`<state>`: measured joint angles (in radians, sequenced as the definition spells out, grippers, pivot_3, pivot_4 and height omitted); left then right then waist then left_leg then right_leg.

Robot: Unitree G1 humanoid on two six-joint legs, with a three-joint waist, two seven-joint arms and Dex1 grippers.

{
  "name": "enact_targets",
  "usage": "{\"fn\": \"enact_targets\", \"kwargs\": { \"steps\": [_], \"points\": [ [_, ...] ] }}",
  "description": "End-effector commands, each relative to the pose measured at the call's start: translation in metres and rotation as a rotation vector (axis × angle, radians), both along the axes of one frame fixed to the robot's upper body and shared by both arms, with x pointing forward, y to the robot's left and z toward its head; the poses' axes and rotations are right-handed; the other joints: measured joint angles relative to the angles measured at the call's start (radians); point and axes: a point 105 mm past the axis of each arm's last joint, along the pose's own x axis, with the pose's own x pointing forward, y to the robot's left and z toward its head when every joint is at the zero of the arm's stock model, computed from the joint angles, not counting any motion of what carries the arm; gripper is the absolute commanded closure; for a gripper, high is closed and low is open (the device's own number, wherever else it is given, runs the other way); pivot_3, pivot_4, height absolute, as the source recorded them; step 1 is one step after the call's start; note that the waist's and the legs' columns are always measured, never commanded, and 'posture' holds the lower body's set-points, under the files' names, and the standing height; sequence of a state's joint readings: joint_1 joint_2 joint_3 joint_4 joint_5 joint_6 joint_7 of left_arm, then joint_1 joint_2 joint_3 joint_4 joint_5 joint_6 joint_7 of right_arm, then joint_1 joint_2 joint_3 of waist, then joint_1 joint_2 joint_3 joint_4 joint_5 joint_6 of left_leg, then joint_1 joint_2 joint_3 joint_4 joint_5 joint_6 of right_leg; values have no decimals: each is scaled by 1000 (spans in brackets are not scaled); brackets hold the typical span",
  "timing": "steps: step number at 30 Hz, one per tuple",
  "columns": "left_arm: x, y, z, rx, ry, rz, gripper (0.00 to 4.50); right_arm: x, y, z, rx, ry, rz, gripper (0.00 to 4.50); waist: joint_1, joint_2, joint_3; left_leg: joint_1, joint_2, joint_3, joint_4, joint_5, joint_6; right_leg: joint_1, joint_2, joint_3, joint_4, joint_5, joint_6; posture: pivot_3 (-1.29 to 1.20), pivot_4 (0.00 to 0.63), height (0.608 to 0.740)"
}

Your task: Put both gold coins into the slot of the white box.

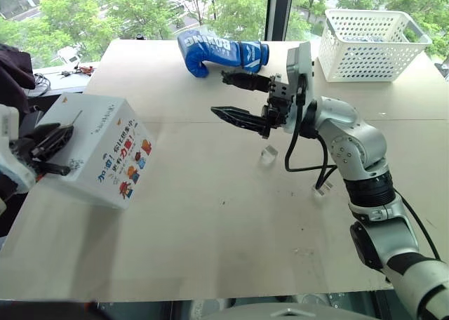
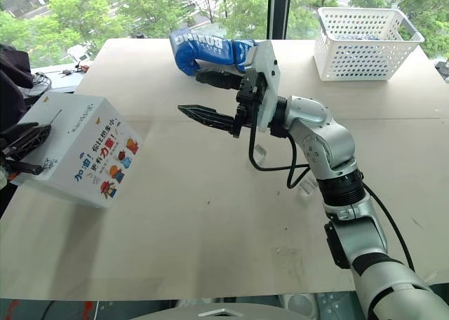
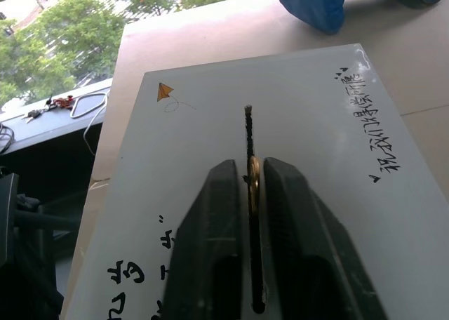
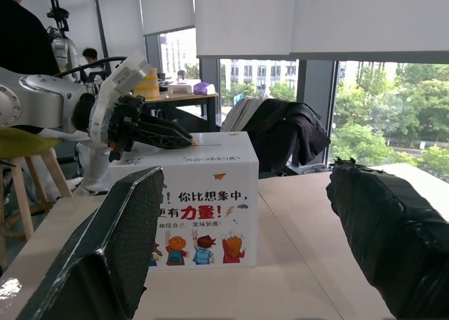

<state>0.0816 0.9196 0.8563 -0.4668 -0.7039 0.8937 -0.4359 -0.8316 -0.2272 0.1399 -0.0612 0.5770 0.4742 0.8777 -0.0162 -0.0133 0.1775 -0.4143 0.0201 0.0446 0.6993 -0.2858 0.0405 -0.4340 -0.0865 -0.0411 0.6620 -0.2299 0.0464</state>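
Left hand [image 3: 252,194] sits on top of the white box [image 1: 98,151], fingers [image 3: 210,250] either side of the slot [image 3: 248,134] with a gold coin [image 3: 253,185] standing on edge between them, right over the slit. Fingers lie close to the coin's faces – can't tell whether they actually pinch it or have just let go, so left-hand state unclear. Coin's lower edge looks in line with the slot, upper part still above the box face. The slot runs as a thin dark line across the plain white top of the box, handwriting to one side and a small orange paper-plane mark near a corner. The box stands at the left side of the tabletop [image 1: 210,222], the printed face with colourful lettering and cartoon figures turned toward the middle. Right hand [image 1: 235,95] hangs in the air above mid-tabletop, pointing toward the box – fingers spread wide, nothing between them. Two small clear plastic holders [image 1: 269,154] rest on the tabletop under and just beside the right arm, well apart from the box. Blue boxing glove [image 1: 210,53] lies near the far edge; white lattice basket [image 1: 368,45] stands at the far right corner. Right wrist view also shows a person [image 4: 28,39] standing behind the box.
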Motion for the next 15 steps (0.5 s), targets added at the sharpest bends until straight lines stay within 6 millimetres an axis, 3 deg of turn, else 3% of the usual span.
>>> {"fn": "enact_targets", "kwargs": {
  "steps": [1, 3, 6, 8, 12, 15],
  "points": [
    [4, 1, 9, 44, -59, 36, 1745, -4, -5, 11, 31, -42, -6, 398, 1, 0, 0, 0, 0, 0, 0, 0, 0, 0, 0, 0, 0, 0, 0, 0, 150, 704],
    [7, -14, 35, 68, -206, -25, 852, -2, -9, 9, 30, -38, -17, 398, 2, 0, 0, 0, -1, 0, 0, 0, 0, 0, 0, 0, 0, 0, 0, 0, 150, 704],
    [1, -61, 71, -26, -392, -254, 852, 1, -28, 2, 21, -19, -48, 398, 6, -5, -1, -2, -1, -2, 0, 0, 0, 0, -1, -2, -1, 0, 0, 0, 150, 704],
    [-4, -86, 76, -70, -408, -374, 852, 2, -42, -5, 0, -6, -75, 398, 8, -6, -1, -2, -2, -3, 0, 0, 0, 1, -1, -3, -2, 0, 0, 0, 150, 704],
    [-3, -121, 50, -87, -315, -451, 852, 6, -76, -24, -36, 20, -148, 398, 1, -5, -1, -2, -4, -2, 0, -1, 2, 1, -3, -2, -2, 0, 1, 0, 150, 704],
    [6, -144, -2, -71, -183, -435, 852, 9, -124, -53, -66, 109, -293, 398, 5, -4, -1, -1, -3, -1, 0, -1, 2, 1, -1, -2, -2, 0, 1, 0, 150, 704]
  ]
}}
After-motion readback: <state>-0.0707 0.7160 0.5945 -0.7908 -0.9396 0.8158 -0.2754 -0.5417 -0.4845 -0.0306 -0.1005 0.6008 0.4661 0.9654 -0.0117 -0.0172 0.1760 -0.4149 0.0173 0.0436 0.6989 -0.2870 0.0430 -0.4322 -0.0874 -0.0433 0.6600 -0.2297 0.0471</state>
